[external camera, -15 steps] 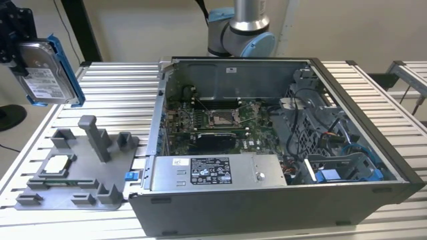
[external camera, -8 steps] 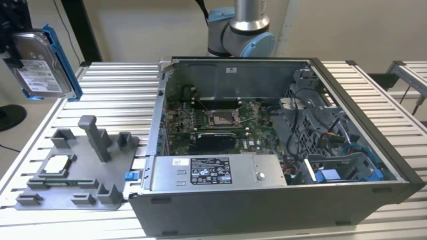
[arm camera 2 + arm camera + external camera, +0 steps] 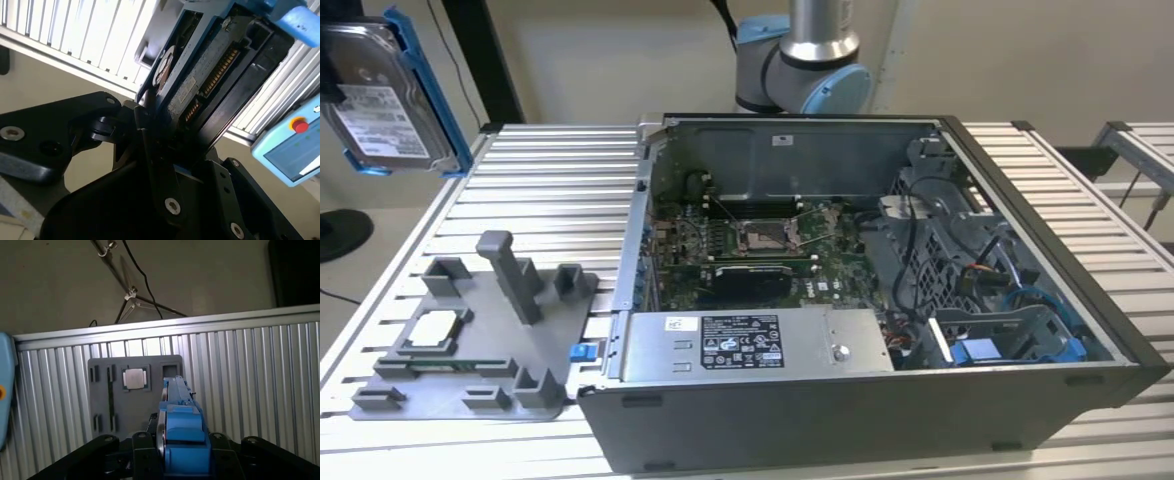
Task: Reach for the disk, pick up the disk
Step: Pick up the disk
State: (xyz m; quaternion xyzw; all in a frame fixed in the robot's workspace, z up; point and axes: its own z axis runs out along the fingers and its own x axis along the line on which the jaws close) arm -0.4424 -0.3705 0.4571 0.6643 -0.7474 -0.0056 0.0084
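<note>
One disk [image 3: 380,95] gripped between fingers [image 3: 160,175], above grey fixture [image 3: 447,392] holding chip [image 3: 431,330].

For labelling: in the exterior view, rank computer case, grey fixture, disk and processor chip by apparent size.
computer case
grey fixture
disk
processor chip
The disk seems nearer the camera, so fixture versus disk is unsure.

Soft, even indoor light fills the exterior view: the ribbed table [image 3: 547,180] gleams pale, and the open computer case [image 3: 854,420] is shadowed inside. In the second wrist view the black gripper [image 3: 175,140] is dim, and the disk [image 3: 200,75], close to the lens, looks soft. The first wrist view's floor [image 3: 210,275] is dull.
</note>
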